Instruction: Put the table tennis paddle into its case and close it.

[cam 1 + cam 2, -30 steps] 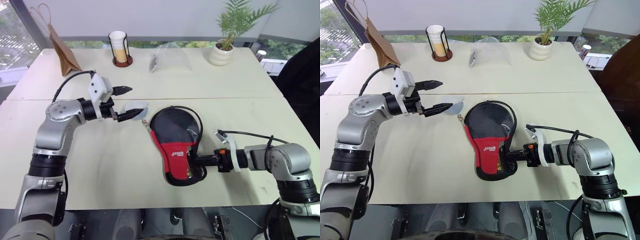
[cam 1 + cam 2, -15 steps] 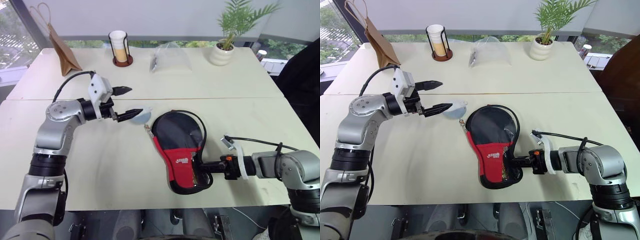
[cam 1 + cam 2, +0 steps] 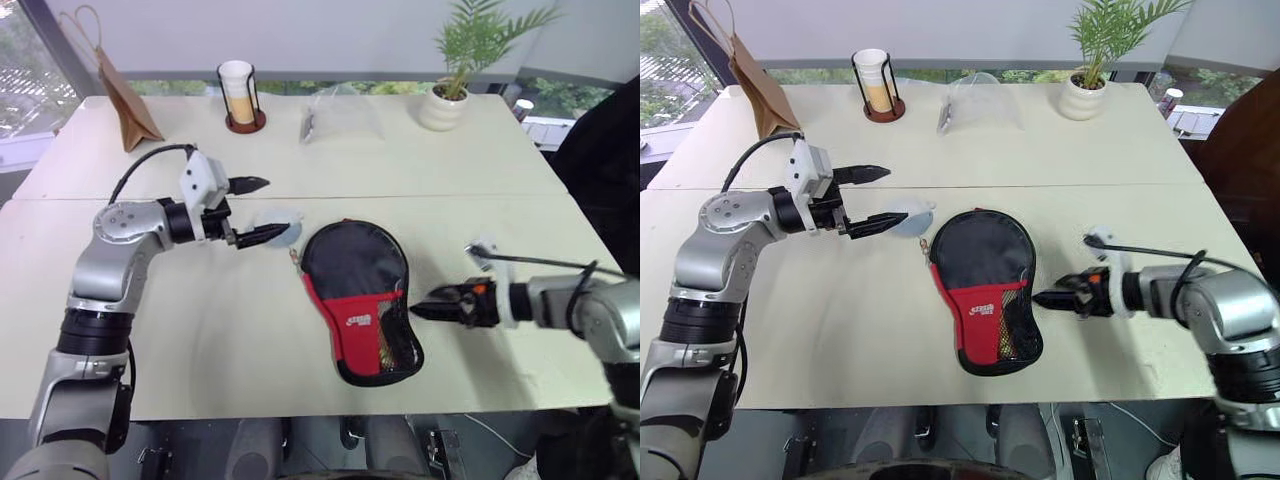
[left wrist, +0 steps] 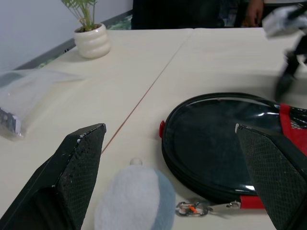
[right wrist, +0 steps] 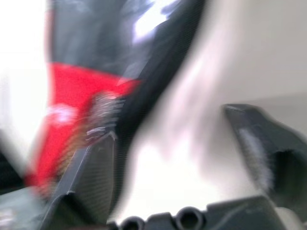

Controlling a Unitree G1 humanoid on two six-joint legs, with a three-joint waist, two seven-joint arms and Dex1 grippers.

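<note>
On the pale table (image 3: 200, 330) lies the soft, paddle-shaped case (image 3: 360, 295), seemingly shut; both grippers' jaws gape, empty.

The left arm reaches forward and bends inward, its hand (image 3: 253, 210) level with both fingers spread wide apart and nothing between them. The right arm comes in from the right, its hand (image 3: 1052, 297) pointing left and downward, fingers parted and empty

Bare table (image 3: 240, 340) lies open between the right gripper (image 3: 1045, 298) and the case (image 3: 985, 290) just beside its tips. Ahead of the left gripper (image 3: 260, 209), a white and pale-blue soft object lies on the table, well below its raised fingers.
</note>
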